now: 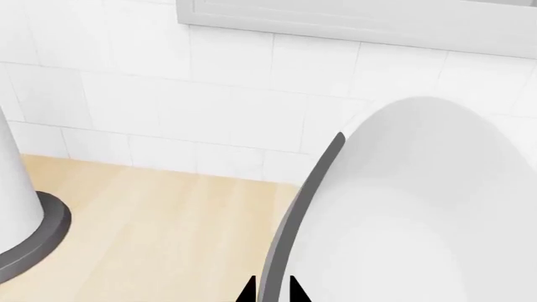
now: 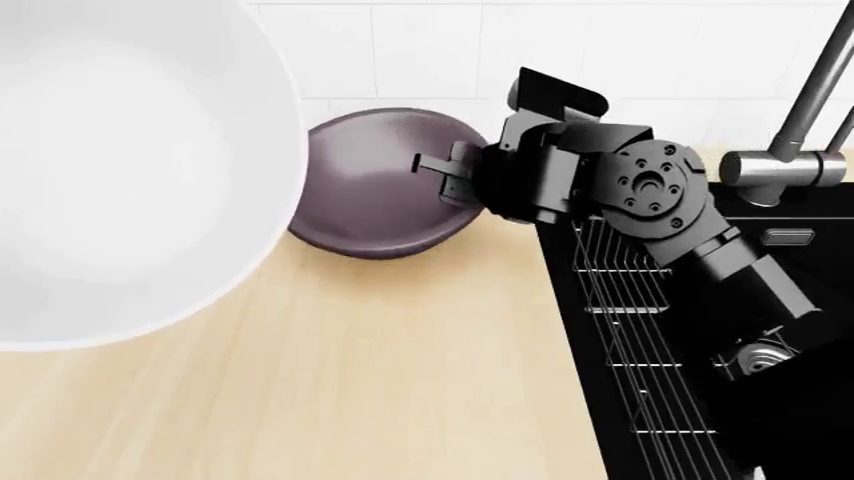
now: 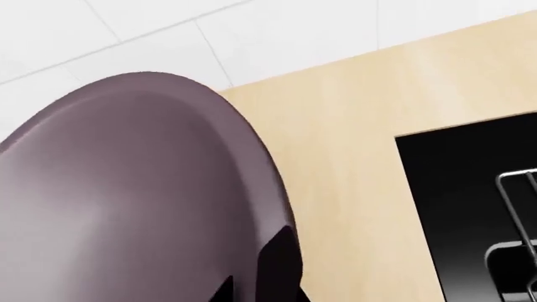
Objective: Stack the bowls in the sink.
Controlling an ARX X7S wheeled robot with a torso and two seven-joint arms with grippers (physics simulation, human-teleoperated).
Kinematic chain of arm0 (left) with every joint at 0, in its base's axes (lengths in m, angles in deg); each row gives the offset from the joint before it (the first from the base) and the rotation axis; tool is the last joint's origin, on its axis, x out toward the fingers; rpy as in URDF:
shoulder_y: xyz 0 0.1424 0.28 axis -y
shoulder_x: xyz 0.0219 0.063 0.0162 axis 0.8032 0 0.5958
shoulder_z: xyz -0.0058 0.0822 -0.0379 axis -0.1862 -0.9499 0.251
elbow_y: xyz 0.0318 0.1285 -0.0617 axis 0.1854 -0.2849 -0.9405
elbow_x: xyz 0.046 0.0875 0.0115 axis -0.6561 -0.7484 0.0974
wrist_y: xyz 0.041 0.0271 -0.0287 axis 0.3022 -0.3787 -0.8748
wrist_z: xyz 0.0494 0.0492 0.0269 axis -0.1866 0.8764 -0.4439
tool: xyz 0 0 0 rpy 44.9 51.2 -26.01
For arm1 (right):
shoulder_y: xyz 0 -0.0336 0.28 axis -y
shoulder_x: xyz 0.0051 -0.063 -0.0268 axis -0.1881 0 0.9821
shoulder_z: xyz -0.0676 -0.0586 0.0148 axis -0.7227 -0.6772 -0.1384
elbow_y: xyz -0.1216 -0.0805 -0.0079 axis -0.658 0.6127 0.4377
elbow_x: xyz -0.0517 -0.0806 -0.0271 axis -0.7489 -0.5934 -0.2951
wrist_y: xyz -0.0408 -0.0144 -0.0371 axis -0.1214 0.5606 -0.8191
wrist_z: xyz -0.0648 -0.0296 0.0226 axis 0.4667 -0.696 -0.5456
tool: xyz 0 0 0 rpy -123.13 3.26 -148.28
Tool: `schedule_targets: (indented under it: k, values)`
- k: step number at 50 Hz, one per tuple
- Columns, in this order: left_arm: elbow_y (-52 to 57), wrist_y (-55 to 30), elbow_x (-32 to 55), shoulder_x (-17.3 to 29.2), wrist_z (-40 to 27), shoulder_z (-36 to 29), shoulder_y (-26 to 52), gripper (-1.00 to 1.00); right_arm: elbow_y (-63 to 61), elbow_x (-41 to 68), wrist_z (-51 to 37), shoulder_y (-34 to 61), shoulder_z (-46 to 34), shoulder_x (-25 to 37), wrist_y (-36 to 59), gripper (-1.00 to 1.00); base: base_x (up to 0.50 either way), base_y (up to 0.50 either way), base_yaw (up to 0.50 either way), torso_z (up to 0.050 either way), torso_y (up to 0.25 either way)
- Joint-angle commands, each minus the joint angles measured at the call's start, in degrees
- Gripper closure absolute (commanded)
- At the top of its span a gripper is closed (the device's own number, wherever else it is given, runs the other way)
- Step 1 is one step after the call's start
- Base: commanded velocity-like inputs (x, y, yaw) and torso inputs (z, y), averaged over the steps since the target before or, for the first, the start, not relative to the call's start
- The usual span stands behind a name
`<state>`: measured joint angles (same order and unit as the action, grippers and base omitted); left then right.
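Note:
The white bowl (image 2: 120, 160) hangs high and close to the head camera, filling that view's upper left and hiding my left arm. In the left wrist view my left gripper (image 1: 273, 293) is shut on the white bowl (image 1: 411, 214), one fingertip on each side of its grey rim. The dark purplish-grey bowl (image 2: 374, 185) is at the back of the wooden counter (image 2: 334, 380) by the tiled wall. My right gripper (image 2: 438, 178) is shut on its right rim. The right wrist view shows that bowl (image 3: 126, 189) with my right gripper (image 3: 251, 290) straddling its edge. The black sink (image 2: 814, 430) lies to the right.
A wire rack (image 2: 641, 350) lies across the sink's left part, and the steel drain (image 2: 761, 358) shows beside my right forearm. The steel faucet (image 2: 787, 150) rises at the sink's back. A white object with a grey base (image 1: 25, 220) stands on the counter near the white bowl.

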<state>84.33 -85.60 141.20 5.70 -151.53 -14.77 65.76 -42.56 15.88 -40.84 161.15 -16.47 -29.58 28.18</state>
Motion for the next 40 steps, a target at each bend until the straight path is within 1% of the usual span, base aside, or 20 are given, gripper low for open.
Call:
schedule_targets:
  k: [1,8,18,24,33,40]
  values:
    - [-0.21,0.13,0.12,-0.19,-0.41,0.12,1.05,1.00,-3.97,0.63,-2.23,0.77,0.96,2.08,-0.32,1.00,0.00,0.00,0.00,0.000,0.000]
    - [-0.23,0.11,0.15,0.02,-0.46,0.13,1.09,1.00,-9.32,2.85,-6.41,2.61,3.50,5.46,-0.37,1.00,0.00,0.00,0.00,0.000,0.000]
    - [-0.92,-0.50,0.82,-0.63,-1.64,0.05,2.33,1.00,-16.64,2.58,-11.94,4.98,4.32,10.24,0.45,1.00,0.00,0.00,0.00,0.000,0.001]
    - [-0.84,-0.59,1.27,-0.44,-1.93,0.08,2.76,1.00,-21.32,2.88,-13.75,6.46,5.03,13.06,1.48,1.00,0.00,0.00,0.00,0.000,0.000]
    - [-0.74,-0.54,1.59,-0.85,-2.51,-0.08,3.36,1.00,-37.39,3.29,-18.97,7.86,8.00,22.01,2.81,1.00,0.00,0.00,0.00,0.000,0.001]
    - [-0.82,-0.81,1.98,-0.88,-3.20,-0.21,4.13,1.00,-47.96,12.59,-23.21,6.82,12.99,28.67,2.10,1.00,0.00,0.00,0.00,0.000,0.000]
